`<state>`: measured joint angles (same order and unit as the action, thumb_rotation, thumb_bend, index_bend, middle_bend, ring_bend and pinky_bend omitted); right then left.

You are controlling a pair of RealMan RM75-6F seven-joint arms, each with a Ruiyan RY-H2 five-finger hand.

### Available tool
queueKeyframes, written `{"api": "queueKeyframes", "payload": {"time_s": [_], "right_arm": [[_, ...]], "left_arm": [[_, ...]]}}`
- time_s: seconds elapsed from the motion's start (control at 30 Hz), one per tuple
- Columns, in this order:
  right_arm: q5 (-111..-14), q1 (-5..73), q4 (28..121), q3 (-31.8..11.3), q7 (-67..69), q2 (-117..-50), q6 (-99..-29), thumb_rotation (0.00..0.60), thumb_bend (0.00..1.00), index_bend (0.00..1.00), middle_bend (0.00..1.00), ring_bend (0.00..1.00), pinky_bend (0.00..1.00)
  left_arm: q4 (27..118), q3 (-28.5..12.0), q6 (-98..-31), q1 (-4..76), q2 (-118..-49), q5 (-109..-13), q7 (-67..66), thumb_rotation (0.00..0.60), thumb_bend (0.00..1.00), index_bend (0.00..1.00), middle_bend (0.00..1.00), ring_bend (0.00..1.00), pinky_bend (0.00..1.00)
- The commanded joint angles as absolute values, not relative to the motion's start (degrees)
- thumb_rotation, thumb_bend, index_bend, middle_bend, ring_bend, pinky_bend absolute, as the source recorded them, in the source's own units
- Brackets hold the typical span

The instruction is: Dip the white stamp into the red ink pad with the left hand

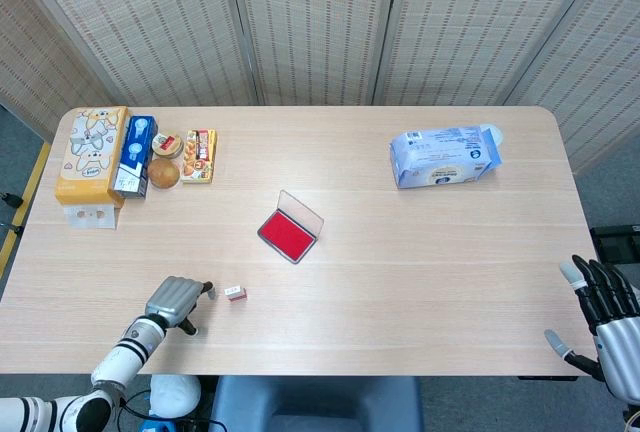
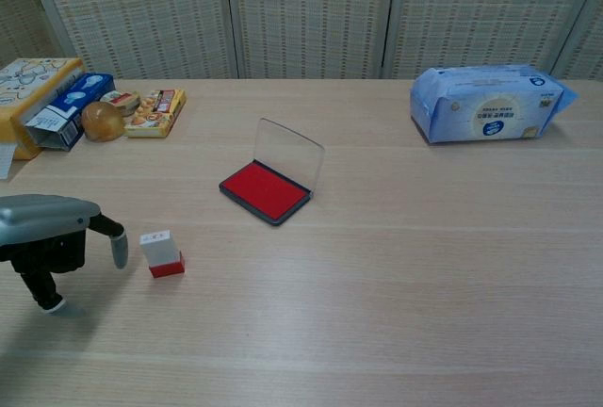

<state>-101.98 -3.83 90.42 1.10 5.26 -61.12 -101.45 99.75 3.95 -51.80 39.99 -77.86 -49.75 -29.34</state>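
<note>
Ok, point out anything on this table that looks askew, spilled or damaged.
Nothing stands out. The red ink pad sits with its clear lid raised, ink contained. The white stamp stands upright beside the left hand, untouched. The blue wipes pack and the snack boxes look intact.

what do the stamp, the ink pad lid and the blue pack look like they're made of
Stamp: likely matte hard plastic, a white block on a red base with crisp edges. Ink pad lid: clear glossy plastic, the table shows through it. Blue pack: soft plastic film, judging by its wrinkles and sheen.
</note>
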Motion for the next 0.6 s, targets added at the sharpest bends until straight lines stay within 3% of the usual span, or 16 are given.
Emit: {"api": "queueKeyframes", "payload": {"time_s": [0.03, 0.6], "right_arm": [[-102.1, -4.01, 90.14, 1.09, 5.79, -61.01, -101.89, 0.6, 0.22, 0.0, 0.0, 0.0, 0.0], [-103.17, -5.03, 88.85, 1.1, 8.32, -60.86, -104.9, 0.6, 0.22, 0.0, 0.0, 0.0, 0.0]], "left_arm": [[100.21, 4.18, -52.26, 40.1, -78.54, -50.51, -30.03, 0.565, 0.22, 0.37, 1.0, 0.86, 0.77], [106.42, 6.62, -57.08, 40.68, -82.34, -52.34, -39.6, 0.564, 0.22, 0.36, 1.0, 0.86, 0.77]]}}
